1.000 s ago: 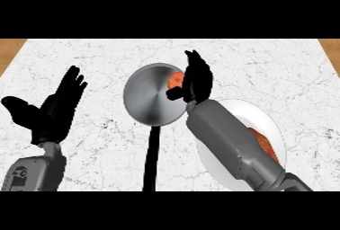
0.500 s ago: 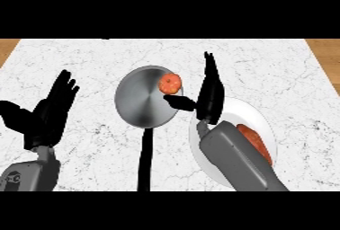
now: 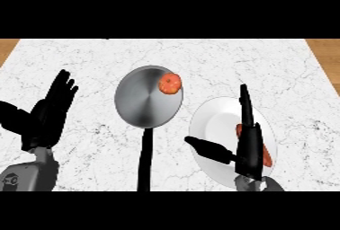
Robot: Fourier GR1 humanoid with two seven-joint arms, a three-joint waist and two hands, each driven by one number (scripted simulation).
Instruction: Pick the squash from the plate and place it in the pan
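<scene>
The squash (image 3: 170, 83), orange and round, lies in the grey pan (image 3: 143, 101) against its right rim, with no hand touching it. To the right stands the white plate (image 3: 212, 121). My right hand (image 3: 249, 143) is over the plate, seen edge-on, fingers straight and pointing away, thumb out to the left; it is open and holds nothing. It partly hides an orange-red piece (image 3: 267, 155) that lies on the plate. My left hand (image 3: 46, 119) rests open at the left, fingers up.
The pan's long black handle (image 3: 144, 157) runs toward me between the two arms. The white marble counter (image 3: 219, 58) stretches behind pan and plate, with wooden floor (image 3: 324, 47) past its far corners.
My right hand has pulled back from beside the pan to above the plate, toward me and to the right. The squash stays in the pan. My left hand has barely shifted.
</scene>
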